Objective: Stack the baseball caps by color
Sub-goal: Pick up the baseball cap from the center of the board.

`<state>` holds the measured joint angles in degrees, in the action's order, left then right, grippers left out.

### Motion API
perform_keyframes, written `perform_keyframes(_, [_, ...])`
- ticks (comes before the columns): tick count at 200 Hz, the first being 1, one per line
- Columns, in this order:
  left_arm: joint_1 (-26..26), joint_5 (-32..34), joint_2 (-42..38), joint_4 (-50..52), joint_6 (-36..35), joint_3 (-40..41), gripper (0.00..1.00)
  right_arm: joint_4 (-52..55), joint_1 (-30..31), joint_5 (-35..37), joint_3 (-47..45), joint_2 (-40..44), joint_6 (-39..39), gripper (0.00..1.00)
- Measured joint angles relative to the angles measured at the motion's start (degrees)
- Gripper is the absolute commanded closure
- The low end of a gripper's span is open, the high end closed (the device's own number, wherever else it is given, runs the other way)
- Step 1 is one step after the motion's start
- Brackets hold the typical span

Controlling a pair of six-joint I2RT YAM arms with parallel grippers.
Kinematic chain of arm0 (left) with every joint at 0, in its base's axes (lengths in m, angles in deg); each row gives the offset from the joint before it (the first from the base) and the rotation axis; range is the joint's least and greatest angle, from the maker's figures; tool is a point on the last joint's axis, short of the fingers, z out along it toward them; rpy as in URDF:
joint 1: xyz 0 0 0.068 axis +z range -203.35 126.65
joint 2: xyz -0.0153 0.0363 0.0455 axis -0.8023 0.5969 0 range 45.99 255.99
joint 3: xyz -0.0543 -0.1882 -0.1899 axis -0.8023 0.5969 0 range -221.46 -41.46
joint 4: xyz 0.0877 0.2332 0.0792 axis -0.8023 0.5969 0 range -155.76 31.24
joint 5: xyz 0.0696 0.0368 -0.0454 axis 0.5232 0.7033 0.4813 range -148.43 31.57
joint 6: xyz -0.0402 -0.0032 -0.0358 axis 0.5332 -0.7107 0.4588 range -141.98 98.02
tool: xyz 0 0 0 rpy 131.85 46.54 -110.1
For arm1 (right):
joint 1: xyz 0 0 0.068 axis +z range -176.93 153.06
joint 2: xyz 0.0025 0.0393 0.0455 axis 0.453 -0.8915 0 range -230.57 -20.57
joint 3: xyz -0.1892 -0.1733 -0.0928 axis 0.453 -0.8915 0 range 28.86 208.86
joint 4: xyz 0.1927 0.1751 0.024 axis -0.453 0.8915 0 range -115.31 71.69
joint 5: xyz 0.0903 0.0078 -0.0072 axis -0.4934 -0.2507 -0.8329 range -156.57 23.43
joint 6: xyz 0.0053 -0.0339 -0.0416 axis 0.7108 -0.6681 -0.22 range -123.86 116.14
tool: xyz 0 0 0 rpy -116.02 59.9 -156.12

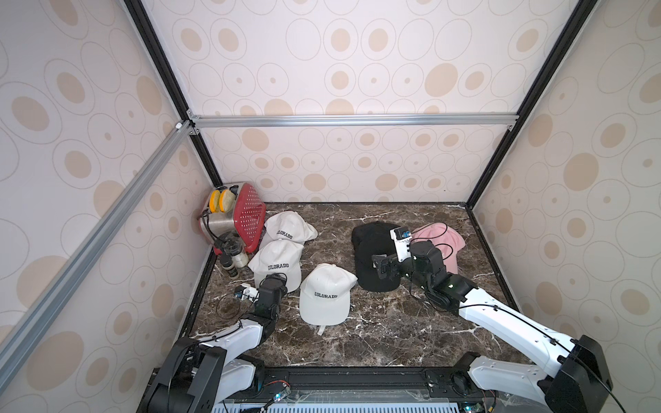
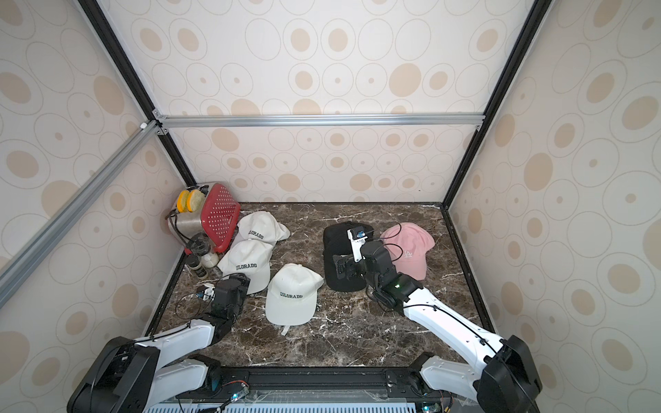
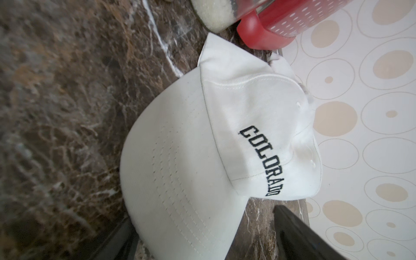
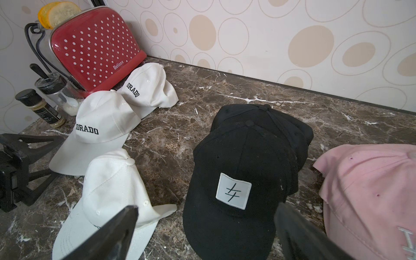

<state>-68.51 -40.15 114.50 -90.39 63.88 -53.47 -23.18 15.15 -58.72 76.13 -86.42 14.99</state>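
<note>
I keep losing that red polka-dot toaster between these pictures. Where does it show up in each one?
Top view: the toaster stands in the table's far left corner, against the walls.
Top view: toaster in the same far left corner.
Left wrist: only a red corner of it, beyond the white cap.
Right wrist: the whole toaster, behind the white caps, with bread in its slots.
Shared landmark: the middle white COLORADO cap.

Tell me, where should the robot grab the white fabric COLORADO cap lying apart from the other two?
Probably the stiff-looking flat brim of that white fabric COLORADO cap, approached low from the robot's side. The brim points that way and lies uncovered, while the domed crown looks soft and would likely crumple.
</note>
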Motion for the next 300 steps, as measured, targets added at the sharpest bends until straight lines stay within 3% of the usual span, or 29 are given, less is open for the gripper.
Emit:
perform_keyframes(63, [1.38, 0.57, 9.75, -14.21, -1.73, 0.39, 0.24, 0.02, 0.0, 0.02, 0.0, 0.07, -0.02, 0.0])
perform_keyframes(127, [1.42, 0.09, 11.65, -17.0, -2.21, 1.81, 0.63, 0.02, -0.02, -0.02, -0.5, 0.26, 0.02, 0.0])
perform_keyframes(209, [1.62, -0.02, 6.49, -18.56, -4.79, 2.08, 1.0, 0.0, -0.02, -0.24, -0.52, -0.09, 0.46, 0.0])
perform_keyframes(256, [1.62, -2.4, 1.03, -17.59, -6.93, 2.05, 1.0, -0.02, -0.02, -0.42, -0.52, -1.49, 0.76, 0.0])
perform_keyframes(300, [1.62, -4.9, -8.94, -10.86, -11.63, 1.53, 1.0, -0.87, -0.02, -0.48, -0.52, -2.64, 0.9, 0.0])
